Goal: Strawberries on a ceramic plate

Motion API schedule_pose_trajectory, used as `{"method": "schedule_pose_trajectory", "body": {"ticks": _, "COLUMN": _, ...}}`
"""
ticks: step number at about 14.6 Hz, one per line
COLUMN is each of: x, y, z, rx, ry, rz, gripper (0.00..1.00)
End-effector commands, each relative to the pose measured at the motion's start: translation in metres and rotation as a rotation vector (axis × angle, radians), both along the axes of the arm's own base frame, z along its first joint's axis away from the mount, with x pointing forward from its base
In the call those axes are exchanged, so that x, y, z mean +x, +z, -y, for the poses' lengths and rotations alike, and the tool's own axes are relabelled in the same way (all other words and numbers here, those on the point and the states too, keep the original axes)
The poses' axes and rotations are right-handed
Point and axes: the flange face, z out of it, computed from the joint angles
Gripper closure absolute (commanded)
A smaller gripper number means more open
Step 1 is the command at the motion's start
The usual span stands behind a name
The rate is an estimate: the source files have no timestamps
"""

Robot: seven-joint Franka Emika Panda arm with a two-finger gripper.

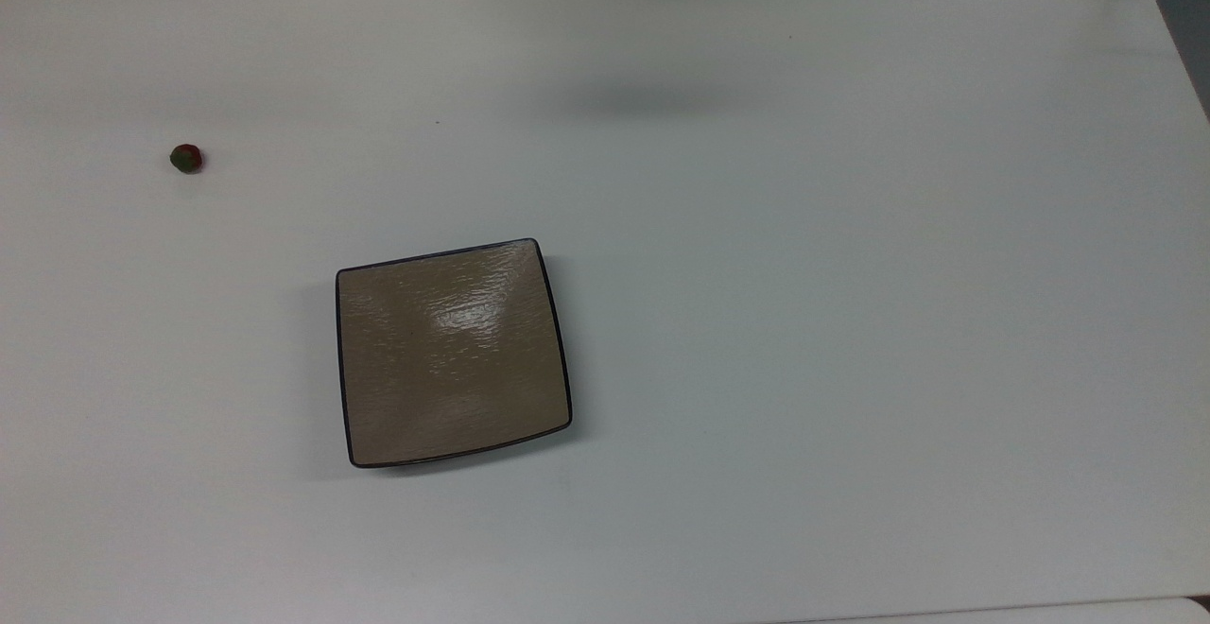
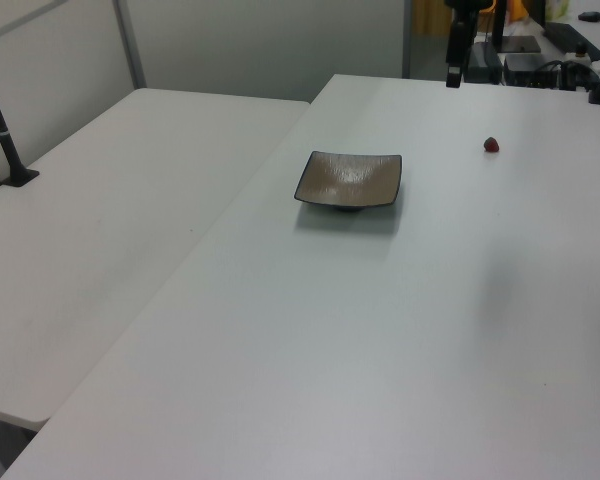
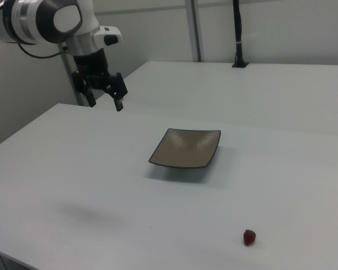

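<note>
Hanging above the white table (image 3: 56,163), my gripper (image 3: 106,100) shows in the right view with its two fingers apart and nothing between them, well away from the ceramic plate (image 3: 185,148) toward the right view's left. From the top view I can count one plate (image 1: 452,352) and one strawberry (image 1: 186,158). The strawberry lies on the bare table, well apart from the plate, up and toward the top view's left of it. The plate holds nothing.
</note>
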Motion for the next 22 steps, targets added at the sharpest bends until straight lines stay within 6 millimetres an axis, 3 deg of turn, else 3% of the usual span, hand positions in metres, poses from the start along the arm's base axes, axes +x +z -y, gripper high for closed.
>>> {"method": "schedule_pose_trajectory", "body": {"ticks": 1, "x": 0.003, "y": -0.013, "z": -0.011, "rx": 0.022, "ry": 0.023, "rz": 0.01, "gripper": 0.0}}
{"method": "schedule_pose_trajectory", "body": {"ticks": 11, "x": 0.005, "y": -0.013, "z": -0.008, "rx": 0.023, "ry": 0.021, "rz": 0.009, "gripper": 0.0}}
{"method": "schedule_pose_trajectory", "body": {"ticks": 15, "x": 0.006, "y": -0.022, "z": -0.007, "rx": 0.003, "ry": 0.265, "rz": -0.009, "gripper": 0.0}}
{"method": "schedule_pose_trajectory", "body": {"ticks": 18, "x": 0.004, "y": -0.017, "z": 0.017, "rx": -0.003, "ry": 0.392, "rz": -0.017, "gripper": 0.0}}
{"method": "schedule_pose_trajectory", "body": {"ticks": 22, "x": -0.001, "y": -0.007, "z": 0.043, "rx": -0.01, "ry": 0.368, "rz": -0.013, "gripper": 0.0}}
